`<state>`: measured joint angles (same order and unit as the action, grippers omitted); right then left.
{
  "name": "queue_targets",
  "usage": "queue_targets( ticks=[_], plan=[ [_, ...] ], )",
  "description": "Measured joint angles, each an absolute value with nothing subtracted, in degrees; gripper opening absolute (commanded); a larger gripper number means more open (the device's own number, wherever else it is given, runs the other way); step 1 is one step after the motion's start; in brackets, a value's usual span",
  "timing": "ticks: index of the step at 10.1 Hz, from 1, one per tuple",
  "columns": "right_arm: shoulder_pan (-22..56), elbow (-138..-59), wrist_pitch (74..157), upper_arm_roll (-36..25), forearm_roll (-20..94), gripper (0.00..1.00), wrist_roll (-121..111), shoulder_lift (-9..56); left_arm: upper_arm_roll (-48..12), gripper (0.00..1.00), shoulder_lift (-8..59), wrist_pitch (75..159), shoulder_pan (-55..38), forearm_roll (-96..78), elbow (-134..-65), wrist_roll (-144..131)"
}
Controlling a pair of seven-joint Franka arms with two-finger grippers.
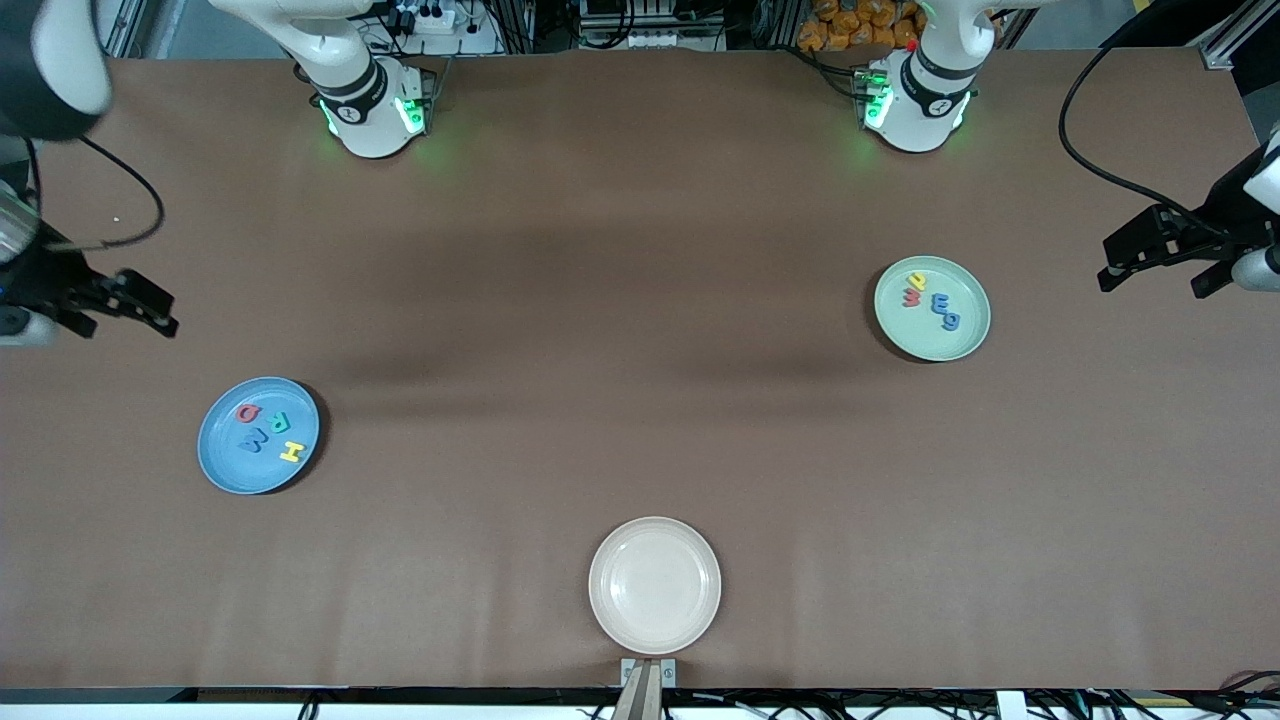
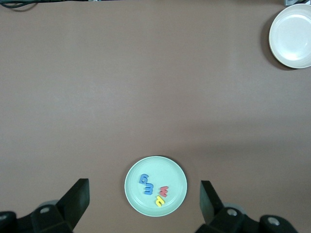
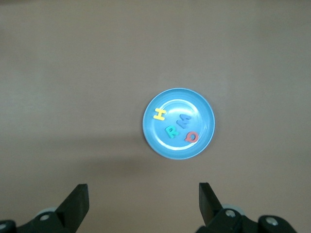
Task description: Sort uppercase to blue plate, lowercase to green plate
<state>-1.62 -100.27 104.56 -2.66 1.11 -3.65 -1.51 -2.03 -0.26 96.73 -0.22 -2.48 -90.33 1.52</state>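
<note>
On the blue plate [image 1: 225,465] lie the uppercase letters: a red round letter [image 1: 247,413], a teal R [image 1: 272,420], a blue W [image 1: 253,439] and a yellow H [image 1: 291,451]. The green plate [image 1: 962,288] holds the lowercase letters: a yellow y [image 1: 916,279], a red w [image 1: 912,297], a blue E-shaped letter [image 1: 942,304] and a blue g [image 1: 950,321]. My left gripper [image 1: 1155,282] hangs open and empty, high over the table's edge beside the green plate [image 2: 170,170]. My right gripper [image 1: 125,325] is open and empty, high over the table beside the blue plate [image 3: 180,148].
An empty cream plate [image 1: 654,585] sits at the table's edge nearest the front camera, midway between the arms. A black cable [image 1: 1100,170] trails over the table at the left arm's end. Brown tabletop lies between the three plates.
</note>
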Motion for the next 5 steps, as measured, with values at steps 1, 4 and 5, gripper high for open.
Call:
queue_targets(
  ticks=[1, 4, 5],
  plan=[
    [-1.42, -96.25, 99.49, -2.64, 1.46, 1.0, -3.65, -1.71, -2.03, 1.0, -0.29, 96.73, -0.15, -2.48, -90.26, 1.52],
    [-1.07, -85.9, 87.77, -2.67, 1.59, 1.0, -3.65, -2.25, -2.07, 1.0, -0.35, 96.73, -0.13, -2.48, -90.19, 1.52],
    [-1.07, -84.65, 86.84, -2.7, 1.59, 1.0, -3.65, -2.24, -2.08, 1.0, -0.36, 96.73, -0.11, -2.48, -90.18, 1.52]
  ],
)
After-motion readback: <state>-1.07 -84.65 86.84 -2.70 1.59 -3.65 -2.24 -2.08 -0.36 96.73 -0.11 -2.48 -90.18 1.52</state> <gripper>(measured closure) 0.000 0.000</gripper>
